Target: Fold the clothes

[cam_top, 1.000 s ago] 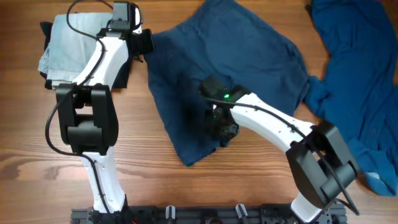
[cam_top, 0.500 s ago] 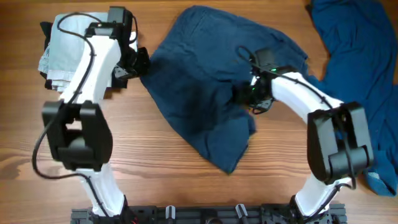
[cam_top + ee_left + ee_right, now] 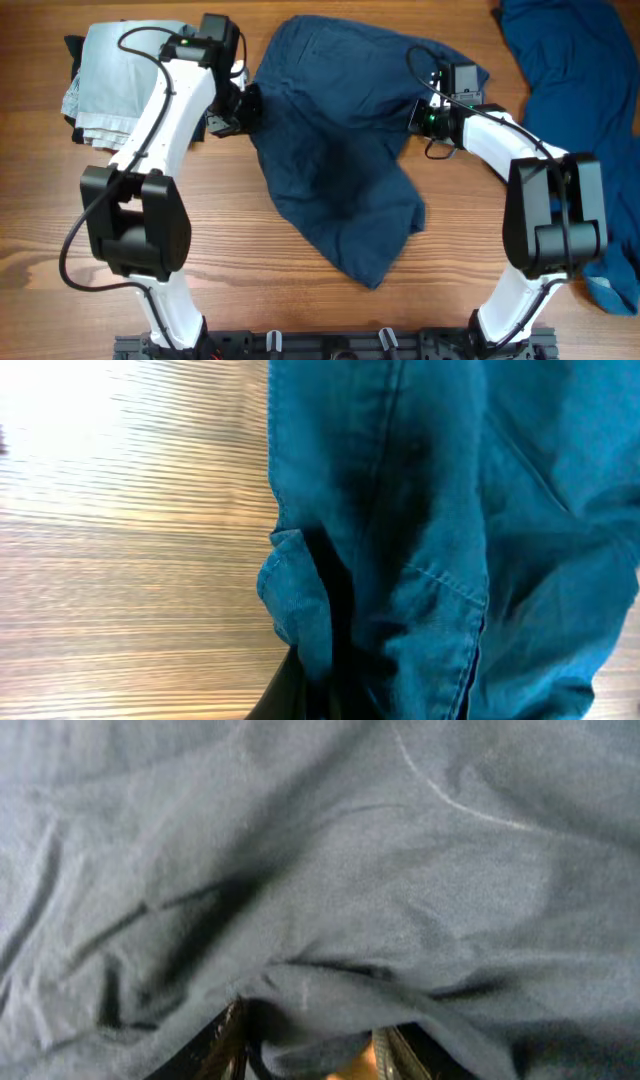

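Note:
A dark navy garment (image 3: 340, 150) lies crumpled across the table's middle. My left gripper (image 3: 243, 105) is shut on its left edge; the left wrist view shows seamed blue cloth (image 3: 420, 540) bunched at the jaws (image 3: 325, 695) over wood. My right gripper (image 3: 428, 112) is part open at the garment's right edge; the right wrist view is filled with grey-blue cloth (image 3: 320, 870) draped over the fingers (image 3: 310, 1045). The cloth sags from my left gripper, its lower corner hanging toward the front.
A folded pale blue garment (image 3: 115, 75) on a dark one lies at the back left. A brighter blue garment (image 3: 575, 110) sprawls along the right side. Bare wooden table (image 3: 250, 280) shows at the front.
My right gripper has moved over the cloth from the front middle toward the back and to the right. My left gripper shifted toward the front with the left edge. The cloth has folded over itself.

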You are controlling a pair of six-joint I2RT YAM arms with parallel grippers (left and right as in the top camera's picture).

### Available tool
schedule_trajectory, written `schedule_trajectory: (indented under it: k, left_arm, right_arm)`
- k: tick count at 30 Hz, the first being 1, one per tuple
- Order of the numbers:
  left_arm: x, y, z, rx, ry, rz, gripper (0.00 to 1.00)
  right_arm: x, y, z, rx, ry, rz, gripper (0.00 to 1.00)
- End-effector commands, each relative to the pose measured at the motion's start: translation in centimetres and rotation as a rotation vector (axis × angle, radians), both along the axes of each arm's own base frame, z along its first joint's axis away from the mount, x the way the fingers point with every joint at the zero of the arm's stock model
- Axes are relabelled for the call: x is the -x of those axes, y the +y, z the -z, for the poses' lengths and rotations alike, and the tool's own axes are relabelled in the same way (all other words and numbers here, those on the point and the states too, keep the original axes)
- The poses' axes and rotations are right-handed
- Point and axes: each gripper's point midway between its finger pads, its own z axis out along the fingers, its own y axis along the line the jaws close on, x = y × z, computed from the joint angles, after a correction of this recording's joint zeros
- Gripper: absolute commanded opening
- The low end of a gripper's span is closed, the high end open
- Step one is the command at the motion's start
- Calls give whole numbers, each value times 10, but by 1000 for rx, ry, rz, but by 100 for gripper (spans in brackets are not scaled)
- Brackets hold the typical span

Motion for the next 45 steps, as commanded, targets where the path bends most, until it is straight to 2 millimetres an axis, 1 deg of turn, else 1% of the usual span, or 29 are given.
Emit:
schedule_trajectory:
  k: [1, 2, 3, 4, 5, 6, 7, 8, 9, 10, 12, 13, 14, 17, 18, 20, 21, 24, 25, 26, 27, 28, 30, 32, 34, 37, 39, 42, 45]
  left_arm:
    - [-6, -13, -9, 58, -36, 2, 4]
    - [-13, -15, -12, 78, -67, 0, 4]
    - [-26, -21, -16, 123, -119, 3, 4]
    - [-34, -22, -19, 141, -152, 2, 4]
    - [-41, -23, -21, 147, -183, 4, 4]
    - [-46, -23, -23, 151, -204, 4, 4]
    - [-55, -21, -26, 149, -241, -1, 4]
    - [-62, -15, -26, 117, -271, -12, 4]
    - [-69, -7, -26, 76, -299, -26, 4]
    - [-72, -2, -26, 48, -316, -28, 4]
    - [-81, 7, -26, -7, -354, -39, 4]
    - [-86, 8, -29, -18, -378, -45, 4]
    - [-90, 8, -31, -17, -399, -47, 4]
    - [-103, 7, -38, -6, -455, -50, 4]
    - [-105, 6, -39, -4, -464, -50, 4]
    - [-106, 6, -40, -3, -472, -51, 4]
    - [-106, 6, -40, -3, -472, -51, 4]
    - [-106, 6, -40, -3, -472, -51, 4]
    - [-106, 6, -40, -3, -471, -51, 4]
    - [-106, 6, -40, -3, -472, -51, 4]
    - [-106, 6, -40, -3, -471, -51, 4]
    - [-106, 6, -40, -2, -471, -51, 4]
    - [-105, 6, -39, -3, -468, -51, 4]
    - [-104, 6, -39, -4, -463, -50, 4]
    - [-104, 6, -39, -5, -461, -51, 4]
    - [-102, 6, -38, -5, -453, -48, 4]
    - [-100, 6, -36, -7, -444, -48, 4]
    - [-97, 6, -35, -9, -432, -47, 4]
    - [-93, 7, -32, -13, -411, -46, 4]
  right_arm:
    - [-12, -19, 19, 34, 7, 38, 41]
    - [-22, -25, 10, 36, -20, 44, 41]
    - [-37, -36, -7, 49, -51, 42, 41]
    - [-43, -41, -17, 58, -56, 39, 43]
    - [-46, -44, -26, 55, -45, 24, 48]
    - [-45, -43, -31, 44, -27, 18, 55]
    - [-41, -38, -47, 11, 20, 0, 73]
    - [-35, -32, -66, -25, 65, -18, 85]
    - [-23, -24, -84, -67, 112, -37, 91]
    - [-15, -20, -96, -86, 139, -46, 93]
    - [21, -12, -122, -115, 228, -57, 94]
    - [43, -7, -131, -115, 283, -64, 94]
    - [57, 1, -138, -113, 312, -80, 94]
    - [93, 38, -158, -96, 337, -163, 91]
    - [105, 49, -161, -80, 345, -174, 91]
    - [137, 69, -156, -41, 371, -194, 90]
    - [156, 80, -148, -30, 385, -220, 89]
    - [223, 114, -106, -38, 423, -257, 86]
    - [256, 128, -84, -41, 435, -285, 85]
    - [267, 132, -77, -40, 439, -301, 84]
    - [286, 141, -62, -32, 451, -335, 83]
    - [295, 143, -53, -17, 457, -341, 82]
    - [310, 138, -37, 28, 485, -279, 80]
    - [323, 130, -27, 44, 531, -213, 75]
    - [326, 127, -17, 34, 537, -181, 67]
    - [319, 135, -9, -10, 490, -193, 59]
    - [312, 140, -6, -30, 451, -202, 58]
    - [293, 141, -1, 2, 352, -224, 55]
    - [292, 140, 11, 39, 360, -246, 53]
